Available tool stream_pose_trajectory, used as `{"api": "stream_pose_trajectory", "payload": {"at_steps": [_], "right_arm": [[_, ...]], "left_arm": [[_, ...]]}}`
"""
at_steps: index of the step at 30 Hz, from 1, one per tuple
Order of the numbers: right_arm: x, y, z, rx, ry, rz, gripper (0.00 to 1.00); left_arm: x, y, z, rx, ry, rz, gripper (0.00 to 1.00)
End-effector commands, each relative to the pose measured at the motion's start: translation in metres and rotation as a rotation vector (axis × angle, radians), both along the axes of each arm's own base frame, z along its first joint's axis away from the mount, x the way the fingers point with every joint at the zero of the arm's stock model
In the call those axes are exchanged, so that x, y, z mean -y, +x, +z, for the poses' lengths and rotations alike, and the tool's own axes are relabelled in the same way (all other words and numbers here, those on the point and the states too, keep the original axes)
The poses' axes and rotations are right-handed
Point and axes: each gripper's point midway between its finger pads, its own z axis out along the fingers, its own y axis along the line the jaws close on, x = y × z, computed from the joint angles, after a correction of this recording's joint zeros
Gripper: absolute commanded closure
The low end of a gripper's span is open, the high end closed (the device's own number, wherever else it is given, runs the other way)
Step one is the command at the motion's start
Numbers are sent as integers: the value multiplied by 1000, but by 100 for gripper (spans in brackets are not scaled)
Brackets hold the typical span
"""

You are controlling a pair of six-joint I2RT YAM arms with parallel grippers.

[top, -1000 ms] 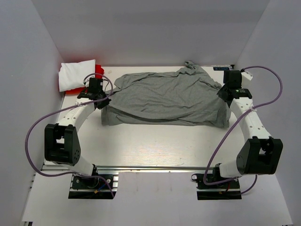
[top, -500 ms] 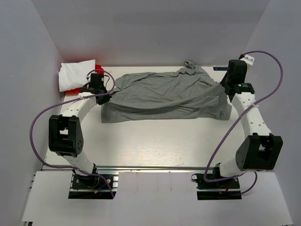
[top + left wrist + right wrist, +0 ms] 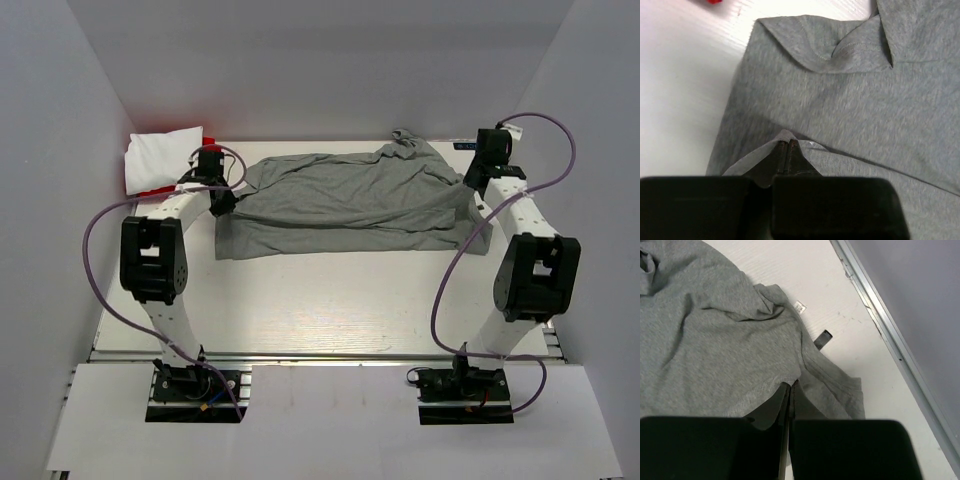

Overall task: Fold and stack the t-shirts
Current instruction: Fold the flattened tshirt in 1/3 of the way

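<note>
Left claw (image 3: 787, 146) and right claw (image 3: 790, 387) were each clamped on opposite side edges of the grey t-shirt (image 3: 350, 205) lying rumpled on the table (image 3: 330, 300).

Bench (image 3: 320, 300): white, matt, with a faint lengthwise grain. It fills the bottom of the enclosure.
Back wall (image 3: 320, 70), left wall (image 3: 50, 200), right wall (image 3: 600, 230): plain pale grey panels. The side panels slant outward in the top view.
Metal rail (image 3: 320, 355): runs along the near bench edge.
Second rail (image 3: 891, 345): lines the foot of the right wall in the right wrist view, with small dark scuffs on the bench beside it.
White ledge (image 3: 320, 420): lies in front of the near rail.
Light: even and diffuse, from above, with soft shadows only. The brightest patch is on the near centre of the bench.
</note>
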Motion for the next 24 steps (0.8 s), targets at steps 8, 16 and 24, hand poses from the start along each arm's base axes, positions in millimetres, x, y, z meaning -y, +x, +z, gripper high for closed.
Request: {"api": "stream_pose_trajectory", "payload": {"at_steps": [8, 16, 24], "right_arm": [[18, 66, -14, 56, -64, 0, 100], [29, 76, -10, 77, -72, -36, 100], [45, 62, 2, 85, -118, -98, 100]], "left_arm": [[-10, 34, -14, -10, 32, 26, 100], [-29, 28, -9, -12, 39, 97, 100], [-31, 26, 7, 42, 30, 81, 100]]}}
